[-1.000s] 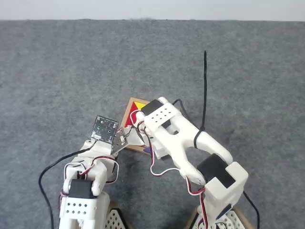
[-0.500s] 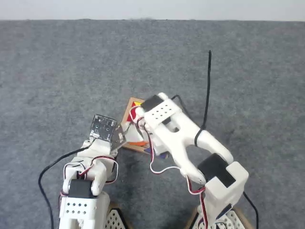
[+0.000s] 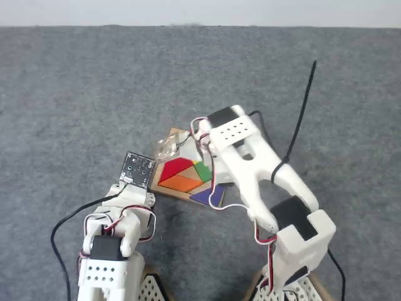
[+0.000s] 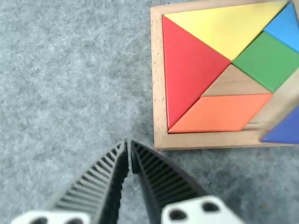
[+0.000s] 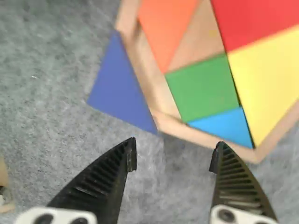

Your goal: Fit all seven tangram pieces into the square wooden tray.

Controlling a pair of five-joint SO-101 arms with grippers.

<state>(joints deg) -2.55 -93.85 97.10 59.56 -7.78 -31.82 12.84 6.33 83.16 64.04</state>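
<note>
The square wooden tray lies on the grey mat. It holds red, yellow, orange, green, light blue and tan pieces. A dark blue triangle rests against the tray's rim, partly on the mat. My left gripper is shut on nothing, over the mat just short of the tray's near rim. My right gripper stands open above the mat by the light blue corner. The right arm hides the tray's far right part.
Grey mat stretches to all sides of the tray. A black cable rises from the right arm. Both arm bases stand at the near edge, the left one below the tray.
The right arm has drawn back to the right off the tray, uncovering the coloured pieces and the dark blue triangle at the rim. The left arm has stayed put.
</note>
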